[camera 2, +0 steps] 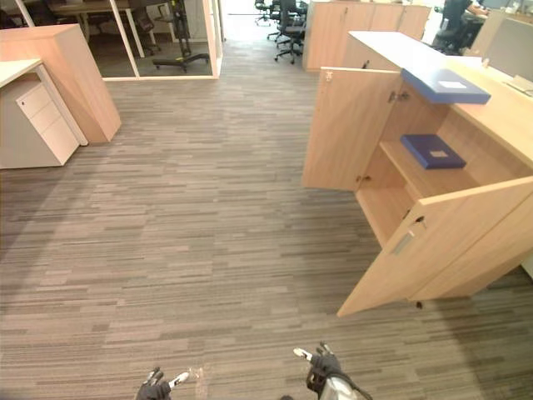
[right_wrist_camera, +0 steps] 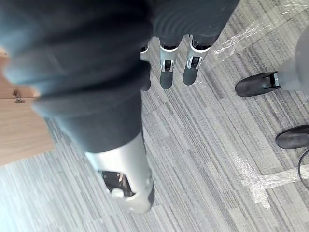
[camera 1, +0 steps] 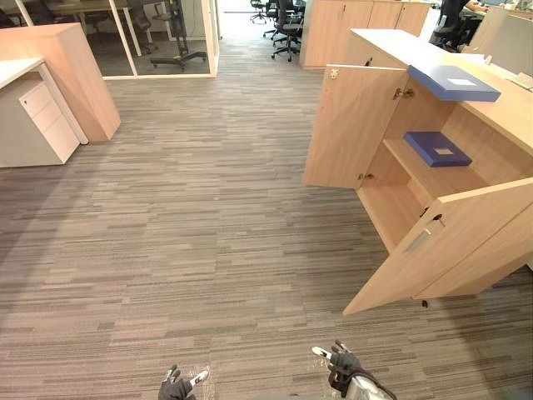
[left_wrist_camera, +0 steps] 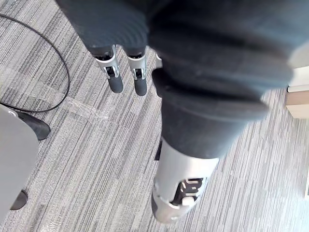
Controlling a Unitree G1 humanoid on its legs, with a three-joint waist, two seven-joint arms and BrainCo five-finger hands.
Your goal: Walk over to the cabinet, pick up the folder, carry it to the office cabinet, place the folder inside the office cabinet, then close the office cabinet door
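Left eye view: folder (camera 1: 454, 83) atop cabinet (camera 1: 387, 42) at our two o'clock, nearer right robot hand (camera 1: 341, 362) than left robot hand (camera 1: 176, 385); both slack, empty.

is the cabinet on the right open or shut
Open: the office cabinet has its far door and near door swung wide, baring a shelf with a blue folder on it.

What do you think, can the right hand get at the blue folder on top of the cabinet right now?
Probably not yet. The right hand hangs low over the carpet, well short of the cabinet, while the folder lies up on its top, beyond the near open door.
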